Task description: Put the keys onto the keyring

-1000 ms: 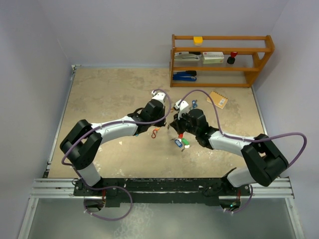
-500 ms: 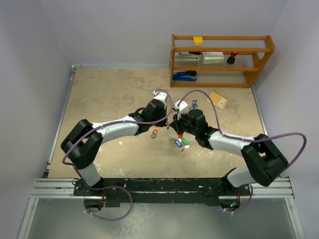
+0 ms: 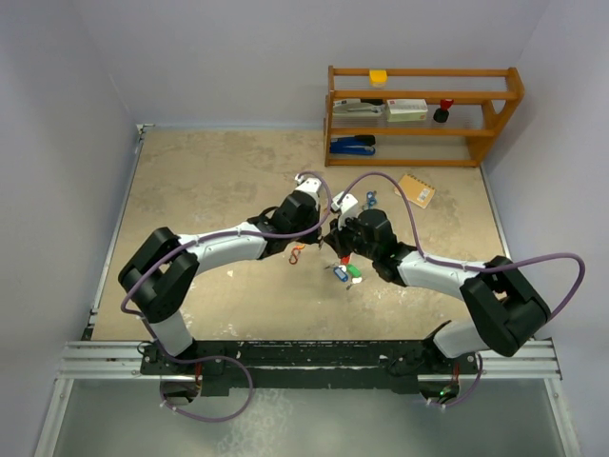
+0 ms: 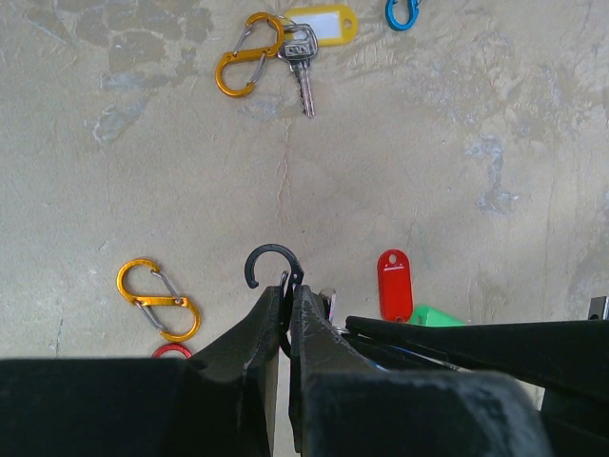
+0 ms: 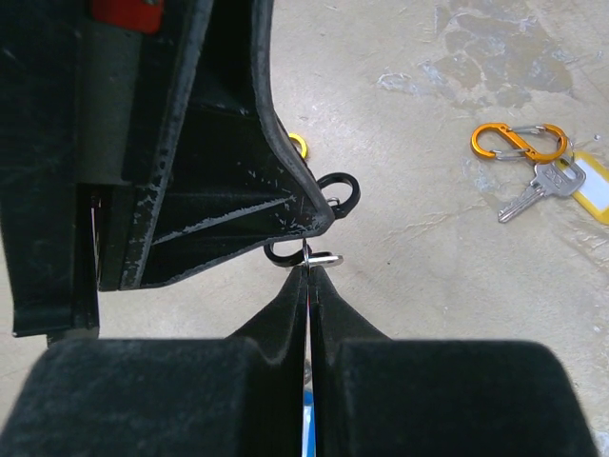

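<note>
1. Where the two arms meet mid-table, the left gripper (image 4: 288,290) is clamped on a black clip (image 4: 269,259).
2. The right gripper (image 5: 307,271) is pinched tight on a small ring (image 5: 326,258), just beside that clip.
3. A red tag (image 4: 393,284) and a green tag (image 4: 436,314) lie close by (their keys are hidden).
4. Farther off, a key (image 4: 303,76) with a yellow tag (image 4: 319,24) hangs on an orange clip (image 4: 238,62).

blue clip (image 4: 403,11): cut by top edge | green tag (image 4: 433,315): lower part hidden | red clip (image 4: 171,352): mostly hidden

Bright even light, soft shadows, fg blurry
</note>
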Motion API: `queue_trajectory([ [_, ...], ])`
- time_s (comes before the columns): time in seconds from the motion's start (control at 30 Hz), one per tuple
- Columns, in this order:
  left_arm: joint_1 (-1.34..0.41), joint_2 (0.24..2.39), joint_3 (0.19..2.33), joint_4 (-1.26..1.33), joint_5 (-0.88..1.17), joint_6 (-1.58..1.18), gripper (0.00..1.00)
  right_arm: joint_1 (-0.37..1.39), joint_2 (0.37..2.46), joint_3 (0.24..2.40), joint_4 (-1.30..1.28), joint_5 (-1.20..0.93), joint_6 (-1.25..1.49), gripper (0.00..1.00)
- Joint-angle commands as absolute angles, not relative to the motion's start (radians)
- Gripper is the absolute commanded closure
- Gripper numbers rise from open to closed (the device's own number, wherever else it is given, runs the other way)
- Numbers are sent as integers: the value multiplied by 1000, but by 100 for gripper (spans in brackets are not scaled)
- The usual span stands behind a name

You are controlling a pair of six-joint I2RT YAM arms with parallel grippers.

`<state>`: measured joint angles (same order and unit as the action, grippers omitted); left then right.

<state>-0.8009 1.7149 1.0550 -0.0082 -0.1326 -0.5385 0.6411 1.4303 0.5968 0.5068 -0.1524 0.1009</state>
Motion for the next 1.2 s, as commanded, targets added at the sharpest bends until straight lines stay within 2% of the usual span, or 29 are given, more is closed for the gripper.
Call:
queue_trajectory([
  [0.0,-807,1718,1094,40,-116,-535,100,646,1419,614,549,-172,82,100],
  [0.93,-807,1720,1115,39,-158,-542,100,659,1414,607,543,-187,75,100],
  [0.97,-807,1720,1116,35,-162,-543,98,660,1414,606,543,-184,75,100],
  [1.03,-807,1714,1115,32,-173,-547,78,660,1411,605,542,-180,74,100],
  [1.1,-807,1699,1106,36,-193,-555,62,660,1408,603,541,-177,74,100],
  [1.17,-807,1681,1097,39,-214,-560,55,660,1407,601,540,-172,74,100],
])
